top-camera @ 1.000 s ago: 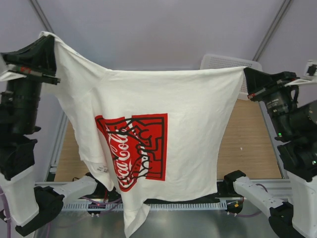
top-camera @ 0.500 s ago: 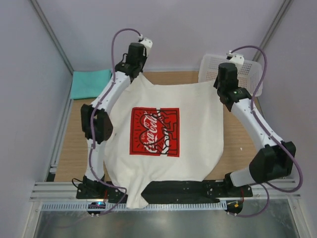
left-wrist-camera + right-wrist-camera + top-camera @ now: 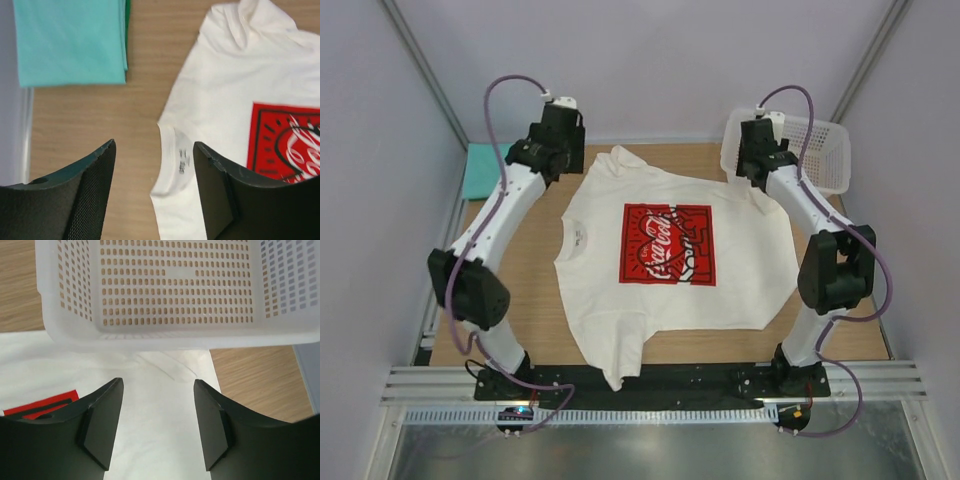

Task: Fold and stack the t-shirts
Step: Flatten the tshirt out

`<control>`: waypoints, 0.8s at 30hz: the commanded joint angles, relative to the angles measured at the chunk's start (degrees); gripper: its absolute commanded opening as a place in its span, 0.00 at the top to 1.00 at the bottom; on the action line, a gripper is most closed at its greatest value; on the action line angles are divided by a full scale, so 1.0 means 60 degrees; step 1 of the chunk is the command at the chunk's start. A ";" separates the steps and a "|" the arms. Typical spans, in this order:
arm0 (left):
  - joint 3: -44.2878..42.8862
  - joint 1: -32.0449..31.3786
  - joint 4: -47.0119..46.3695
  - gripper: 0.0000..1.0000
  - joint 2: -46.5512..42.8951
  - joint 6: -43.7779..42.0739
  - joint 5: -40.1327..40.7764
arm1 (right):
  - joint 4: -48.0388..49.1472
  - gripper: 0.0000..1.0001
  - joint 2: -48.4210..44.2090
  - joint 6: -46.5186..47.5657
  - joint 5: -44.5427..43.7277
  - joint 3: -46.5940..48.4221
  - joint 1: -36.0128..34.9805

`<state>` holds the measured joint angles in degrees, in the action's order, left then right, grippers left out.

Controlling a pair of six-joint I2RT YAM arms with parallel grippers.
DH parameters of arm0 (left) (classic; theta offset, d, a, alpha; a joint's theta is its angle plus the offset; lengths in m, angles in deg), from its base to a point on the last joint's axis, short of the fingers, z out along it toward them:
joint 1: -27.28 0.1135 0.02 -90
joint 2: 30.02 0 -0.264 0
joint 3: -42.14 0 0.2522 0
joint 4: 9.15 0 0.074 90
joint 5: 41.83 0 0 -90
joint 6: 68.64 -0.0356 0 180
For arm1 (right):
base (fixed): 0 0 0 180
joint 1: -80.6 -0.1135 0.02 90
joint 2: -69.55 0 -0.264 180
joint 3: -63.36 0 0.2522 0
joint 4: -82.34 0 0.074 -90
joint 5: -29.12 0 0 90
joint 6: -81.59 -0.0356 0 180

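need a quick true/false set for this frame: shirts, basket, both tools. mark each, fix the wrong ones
1. The white shirt lies spread on the table, red print up. True.
2. The left tool is clamped on the collar. False: its jaws stand open with nothing between them; the collar lies on the table below.
3. The teal shirt lies folded at the far left, apart from the white shirt. True.
4. The basket holds a shirt. False: nothing shows inside it.
5. The right tool is open. True.

Printed t-shirt (image 3: 670, 250) central, plain t-shirt (image 3: 482, 170) far left (corner), basket (image 3: 825, 150) far right
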<state>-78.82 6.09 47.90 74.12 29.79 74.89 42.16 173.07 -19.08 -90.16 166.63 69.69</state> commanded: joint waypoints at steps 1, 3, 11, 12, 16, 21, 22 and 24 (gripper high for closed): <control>0.2898 -0.0028 0.0009 0.37 -0.2177 0.2065 -0.2220 | -0.0563 0.35 -0.1488 -0.0329 0.0044 -0.0620 -0.0289; 0.4497 -0.0028 -0.0139 0.44 -0.3141 0.2841 -0.3044 | -0.0622 0.28 -0.2205 -0.0504 0.0540 -0.1308 -0.0684; 0.8226 -0.0350 -0.1734 0.58 -0.3794 0.5332 -0.5726 | -0.0169 0.33 -0.4083 -0.2056 0.3133 -0.4749 -0.2413; 0.8373 -0.0350 -0.1838 0.59 -0.3632 0.5522 -0.5858 | -0.0095 0.34 -0.4390 -0.2247 0.3267 -0.5391 -0.2486; 0.8901 -0.0292 -0.2190 0.58 -0.2695 0.6227 -0.5728 | -0.0168 0.35 -0.5095 -0.2615 0.3327 -0.6334 -0.2487; 0.8960 0.0776 -0.2497 0.58 -0.1087 0.6199 -0.6093 | -0.0650 0.32 -0.5783 -0.2337 0.2626 -0.6496 -0.2472; 0.8786 0.0966 -0.2440 0.58 -0.0835 0.6097 -0.6108 | -0.0767 0.32 -0.5973 -0.2351 0.2508 -0.6496 -0.2472; 0.8261 0.1523 -0.2395 0.59 -0.0076 0.5745 -0.6211 | -0.0842 0.31 -0.6092 -0.2410 0.2332 -0.6540 -0.2458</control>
<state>-27.13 11.55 36.93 67.15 65.92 36.77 37.22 139.41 -32.61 -73.18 126.57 54.80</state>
